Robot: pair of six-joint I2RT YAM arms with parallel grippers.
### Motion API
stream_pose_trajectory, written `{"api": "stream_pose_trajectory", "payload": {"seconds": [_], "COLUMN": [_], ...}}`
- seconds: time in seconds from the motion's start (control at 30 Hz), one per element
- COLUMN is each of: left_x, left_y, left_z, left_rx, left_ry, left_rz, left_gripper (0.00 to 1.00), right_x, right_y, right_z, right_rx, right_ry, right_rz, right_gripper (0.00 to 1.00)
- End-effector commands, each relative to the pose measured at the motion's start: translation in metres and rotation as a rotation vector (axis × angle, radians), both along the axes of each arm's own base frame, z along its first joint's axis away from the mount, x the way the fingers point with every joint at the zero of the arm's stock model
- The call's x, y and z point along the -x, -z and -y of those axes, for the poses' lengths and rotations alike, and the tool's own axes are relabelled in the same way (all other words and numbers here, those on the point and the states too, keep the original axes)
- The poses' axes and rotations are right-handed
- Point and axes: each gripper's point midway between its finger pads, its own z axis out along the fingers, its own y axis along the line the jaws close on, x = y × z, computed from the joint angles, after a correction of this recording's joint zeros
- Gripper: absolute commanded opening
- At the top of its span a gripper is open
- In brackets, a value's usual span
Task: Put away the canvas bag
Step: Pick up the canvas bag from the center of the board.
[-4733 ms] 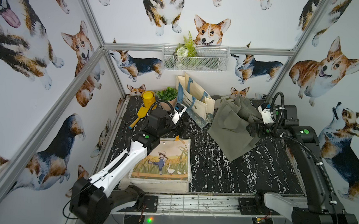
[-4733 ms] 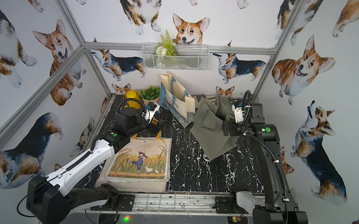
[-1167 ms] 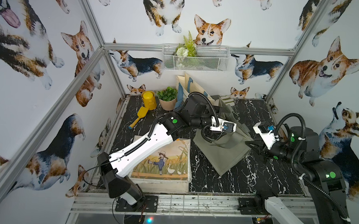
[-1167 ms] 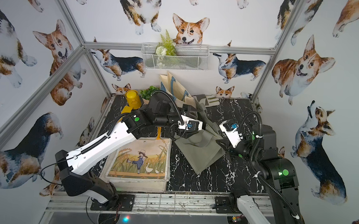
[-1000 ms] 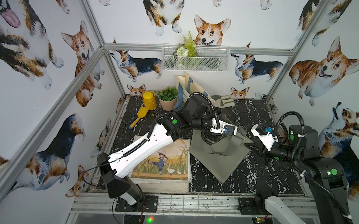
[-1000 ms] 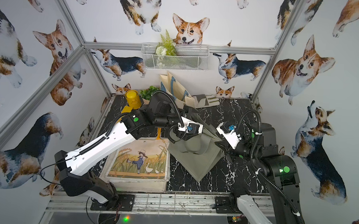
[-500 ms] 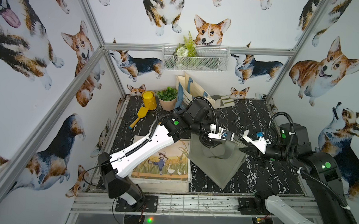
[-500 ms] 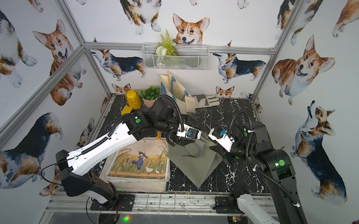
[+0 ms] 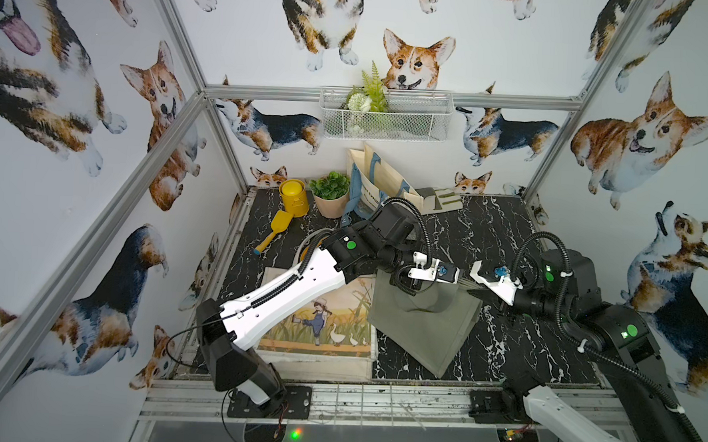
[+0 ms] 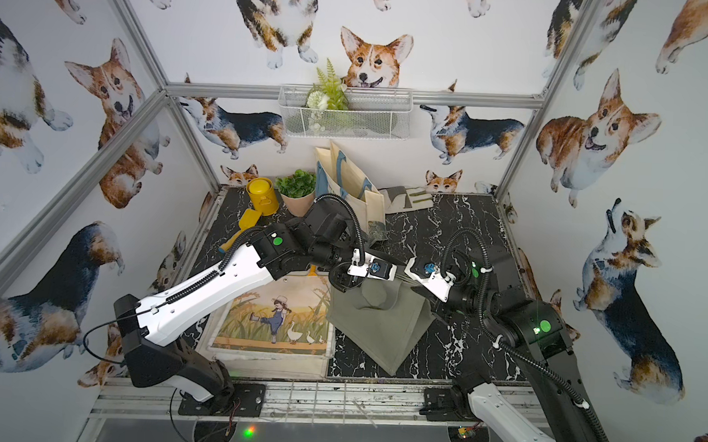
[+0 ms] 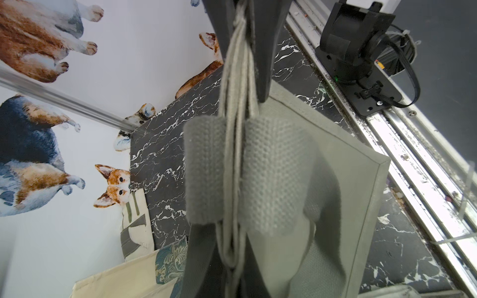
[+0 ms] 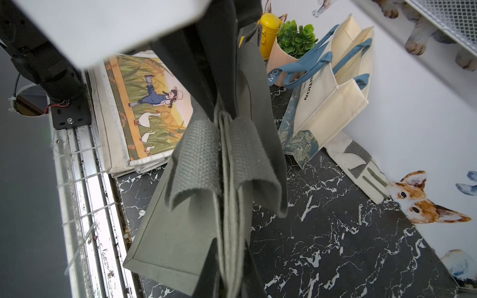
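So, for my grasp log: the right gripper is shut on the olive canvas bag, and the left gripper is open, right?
No: the left gripper is shut on the olive canvas bag too, pinching its gathered top, as the left wrist view shows. The right gripper is indeed shut on it.

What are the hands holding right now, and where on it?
The green canvas bag: left hand and right hand each pinch its top edge, handle straps hanging free.

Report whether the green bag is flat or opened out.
Flat: the green bag hangs as one closed panel, top edge pinched together.
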Motion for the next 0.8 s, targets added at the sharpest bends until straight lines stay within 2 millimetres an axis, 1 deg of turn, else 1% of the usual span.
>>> {"api": "stream_pose_trajectory", "payload": {"seconds": [0.0,0.1,0.17,0.23,0.27,0.37,0.43,0.5,0.63,0.7,0.77], "left_x": [-0.009,-0.015,-0.016,-0.015,-0.013,-0.009,-0.009,-0.013,-0.022,-0.023,-0.022], "left_y": [-0.016,-0.04,-0.056,-0.072,-0.081,-0.105,-0.119,-0.132,-0.151,-0.156,-0.157], "left_z": [-0.001,-0.004,-0.009,-0.012,-0.014,-0.021,-0.026,-0.032,-0.045,-0.048,-0.049], "left_rx": [0.054,0.144,0.211,0.274,0.309,0.417,0.485,0.55,0.657,0.69,0.699], "left_ry": [-0.038,-0.065,-0.068,-0.06,-0.049,-0.026,-0.018,-0.029,-0.05,-0.052,-0.046], "left_rz": [0.041,0.047,0.033,0.011,-0.005,-0.047,-0.071,-0.087,-0.122,-0.146,-0.159], "left_gripper": [0.0,0.0,0.0,0.0,0.0,0.0,0.0,0.0,0.0,0.0,0.0], "right_x": [-0.01,-0.011,-0.013,-0.016,-0.018,-0.026,-0.03,-0.03,-0.031,-0.033,-0.035], "right_y": [-0.033,-0.034,-0.03,-0.026,-0.024,-0.021,-0.017,-0.015,-0.012,-0.01,-0.009], "right_z": [-0.016,-0.018,-0.019,-0.021,-0.023,-0.021,-0.02,-0.019,-0.019,-0.018,-0.018], "right_rx": [-0.134,-0.184,-0.214,-0.242,-0.252,-0.261,-0.256,-0.254,-0.263,-0.269,-0.269], "right_ry": [-0.024,0.002,0.022,0.03,0.032,0.068,0.082,0.083,0.085,0.095,0.103], "right_rz": [0.086,0.058,0.043,0.03,0.026,0.039,0.053,0.061,0.074,0.079,0.087], "right_gripper": [0.18,0.4,0.59,0.69,0.72,0.77,0.78,0.78,0.76,0.74,0.69]}}
